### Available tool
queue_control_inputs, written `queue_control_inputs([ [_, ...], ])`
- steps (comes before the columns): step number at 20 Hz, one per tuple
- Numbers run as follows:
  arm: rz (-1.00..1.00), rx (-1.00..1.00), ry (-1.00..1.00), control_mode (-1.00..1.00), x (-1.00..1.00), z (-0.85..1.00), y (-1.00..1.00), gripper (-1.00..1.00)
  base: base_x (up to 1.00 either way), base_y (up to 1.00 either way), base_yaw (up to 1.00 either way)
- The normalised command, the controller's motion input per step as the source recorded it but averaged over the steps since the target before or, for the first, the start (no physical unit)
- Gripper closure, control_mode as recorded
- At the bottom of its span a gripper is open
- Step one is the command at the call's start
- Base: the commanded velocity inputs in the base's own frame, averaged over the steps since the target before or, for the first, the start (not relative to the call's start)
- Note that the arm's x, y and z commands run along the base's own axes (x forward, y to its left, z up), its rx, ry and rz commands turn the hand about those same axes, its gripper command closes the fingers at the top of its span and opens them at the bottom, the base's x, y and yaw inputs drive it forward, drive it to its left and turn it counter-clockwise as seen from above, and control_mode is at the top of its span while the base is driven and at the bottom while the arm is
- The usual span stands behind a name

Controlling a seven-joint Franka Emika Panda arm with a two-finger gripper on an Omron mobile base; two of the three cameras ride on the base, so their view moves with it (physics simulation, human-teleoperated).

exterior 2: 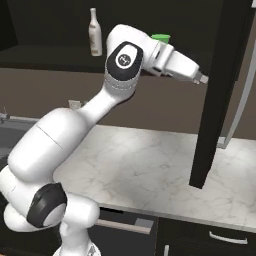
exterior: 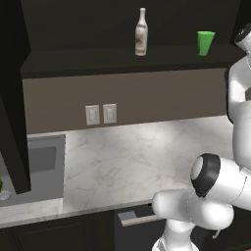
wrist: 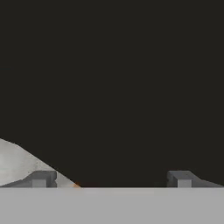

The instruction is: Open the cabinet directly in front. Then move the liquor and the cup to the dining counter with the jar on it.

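Both cabinet (exterior: pixel 14 98) doors swung wide, exposing liquor (exterior: pixel 141 32) and cup (exterior: pixel 205 42) well apart on the shelf. Pale bottle label, unreadable. Gripper (wrist: pixel 111 179) fingertips spread apart, grasping nothing.

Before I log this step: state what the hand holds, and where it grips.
Nothing. The hand is open and empty; the bottle and the cup stand on the cabinet shelf.
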Motion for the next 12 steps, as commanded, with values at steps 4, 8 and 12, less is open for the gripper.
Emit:
queue_control_inputs([
  [4, 0.39, -0.11, -0.3, -1.0, -0.13, -0.24, 1.0, -1.0, 0.0, 0.0, 0.0],
  [8, 0.37, -0.05, -0.14, -1.0, -0.01, 0.0, 1.0, -1.0, 0.0, 0.0, 0.0],
  [12, 0.38, -0.01, -0.04, -1.0, -0.04, 0.04, 1.0, -1.0, 0.0, 0.0, 0.0],
])
